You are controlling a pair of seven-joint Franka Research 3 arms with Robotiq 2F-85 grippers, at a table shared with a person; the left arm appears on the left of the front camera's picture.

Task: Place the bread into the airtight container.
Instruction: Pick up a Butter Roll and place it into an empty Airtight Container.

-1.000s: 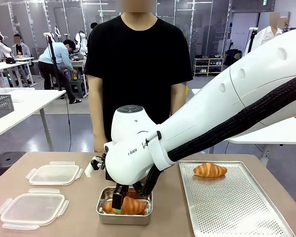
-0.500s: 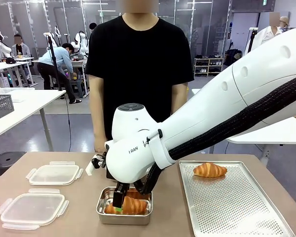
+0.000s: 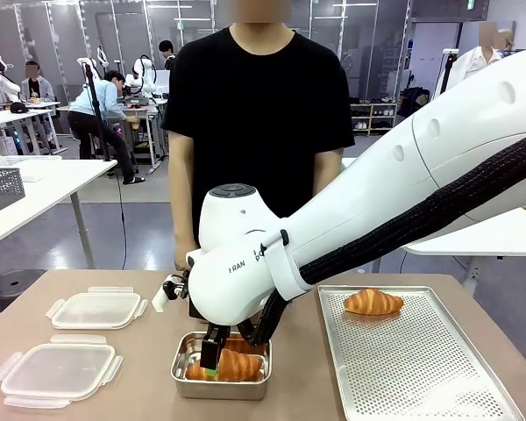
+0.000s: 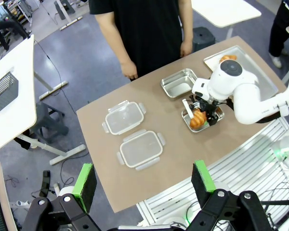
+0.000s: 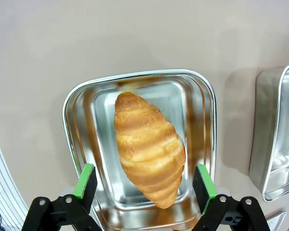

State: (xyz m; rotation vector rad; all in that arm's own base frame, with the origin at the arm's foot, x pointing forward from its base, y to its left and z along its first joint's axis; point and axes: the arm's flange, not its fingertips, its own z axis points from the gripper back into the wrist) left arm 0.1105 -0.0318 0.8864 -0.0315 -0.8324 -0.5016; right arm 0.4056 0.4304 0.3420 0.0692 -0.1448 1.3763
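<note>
A golden croissant, the bread, lies lengthwise in the steel airtight container. My right gripper hangs just above it, open, and its green pads stand clear of the bread on either side. In the front view the right gripper reaches down into the container holding the bread. A second croissant rests on the perforated tray. My left gripper is open, high above the table, holding nothing.
Two clear plastic lids lie at the table's left. A second, empty steel container stands behind the first, toward the person at the far edge. My right arm spans the table's middle.
My right gripper has stayed in place over the container, still open. The bread stays in the container. The person has shifted a little to the right.
</note>
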